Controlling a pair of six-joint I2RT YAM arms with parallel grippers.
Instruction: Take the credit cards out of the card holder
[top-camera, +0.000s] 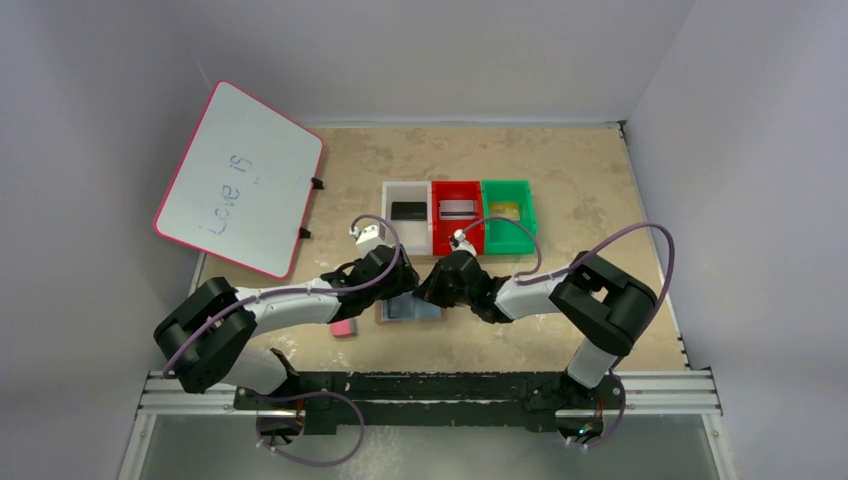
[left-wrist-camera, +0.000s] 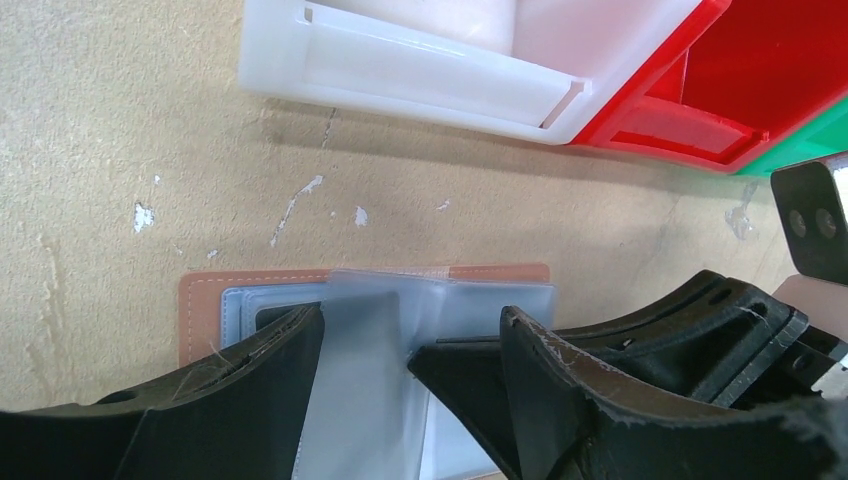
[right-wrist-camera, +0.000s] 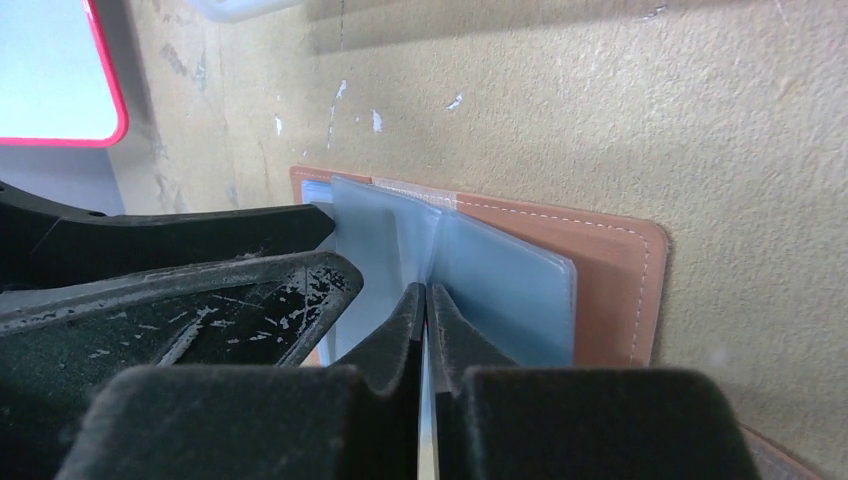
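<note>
While left hand (left-wrist-camera: 410, 325) straddles card holder (left-wrist-camera: 250, 285), right hand (right-wrist-camera: 427, 295) pinches sleeve (right-wrist-camera: 500, 285).

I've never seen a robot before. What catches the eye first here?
Two robot arms meet mid-table over an opened tan card holder, the right fingers closed on its clear sleeves. Beyond sits a bright row of white, red and green bins, and a red-rimmed whiteboard sits at far left.
</note>
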